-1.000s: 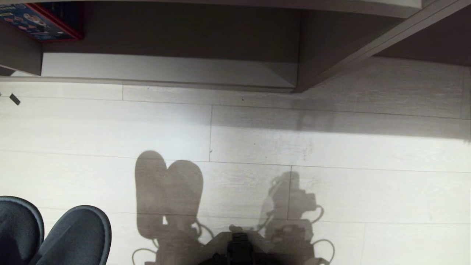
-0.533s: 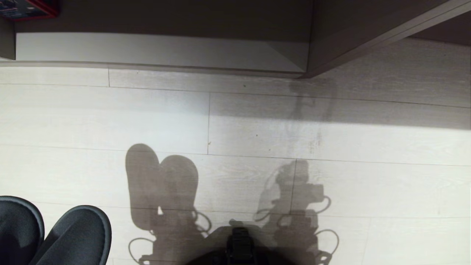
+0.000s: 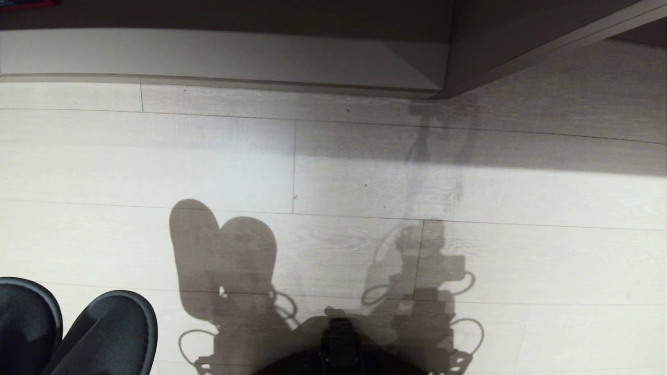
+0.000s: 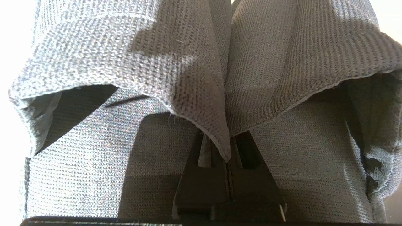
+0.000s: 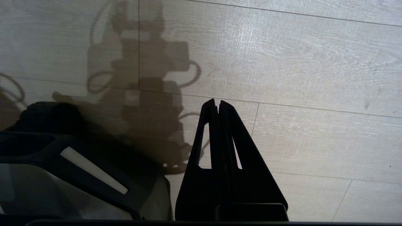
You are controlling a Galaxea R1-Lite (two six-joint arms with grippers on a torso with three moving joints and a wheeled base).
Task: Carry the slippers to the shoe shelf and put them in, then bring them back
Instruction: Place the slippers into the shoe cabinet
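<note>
My left gripper (image 4: 227, 157) is clamped on the slippers (image 4: 201, 62), pinching their inner edges together. My right gripper (image 5: 216, 105) hangs empty, fingers together, above the floor (image 5: 314, 62).

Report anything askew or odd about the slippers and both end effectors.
Nothing looks damaged or spilled. The slippers hang bunched, their inner fabric edges pinched together in the shut left end effector, toes splayed apart in the head view. The right end effector is shut and empty above the floor.

We see slippers (image 4: 176, 56) in coarse woven grey cloth, matt; floor (image 3: 469, 192) pale wood-grain planks, faint sheen; shoe shelf (image 3: 500, 36) smooth matt laminate; right gripper (image 5: 217, 106) matt black plastic
</note>
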